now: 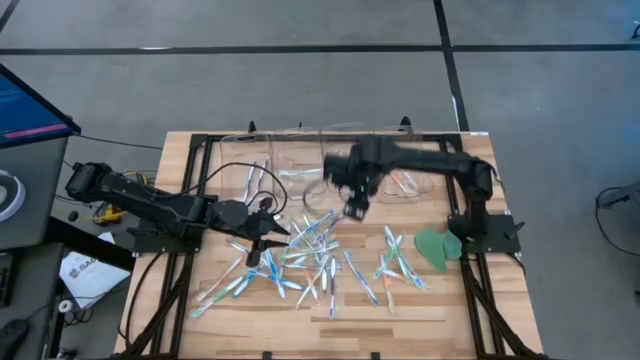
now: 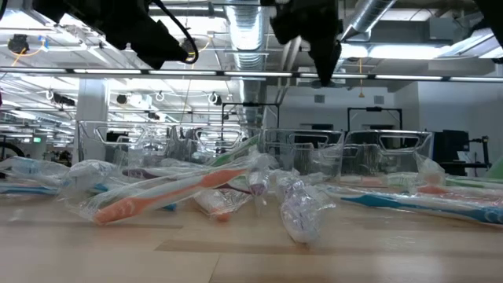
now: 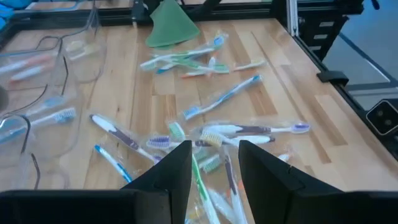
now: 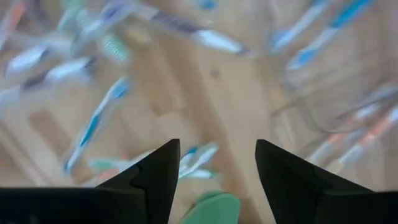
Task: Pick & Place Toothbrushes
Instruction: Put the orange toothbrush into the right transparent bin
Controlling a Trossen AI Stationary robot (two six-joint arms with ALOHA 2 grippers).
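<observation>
Orange-handled toothbrush [image 2: 161, 192] lies nearest the low camera. The toothbrushes [image 1: 310, 262] are scattered mid-table, axes mixed. Right gripper [image 1: 354, 208] is open and empty above the pile's far edge; left gripper [image 1: 262, 238] is part-open, empty, at the pile's left.

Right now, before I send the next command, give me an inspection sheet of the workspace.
Surface: wooden table in a black frame.
Job's things: toothbrushes scattered across the middle; a few already lie in the clear bins at the far edge.
Clutter: green cone-like object by the right arm's base.
Grippers: left pincer raised over the pile, fingers apart, nothing between them; right pincer raised near the bins, open and empty.
Cables: black cable looping over the table's left side.
Surroundings: monitor and papers left of the table; grey floor.
</observation>
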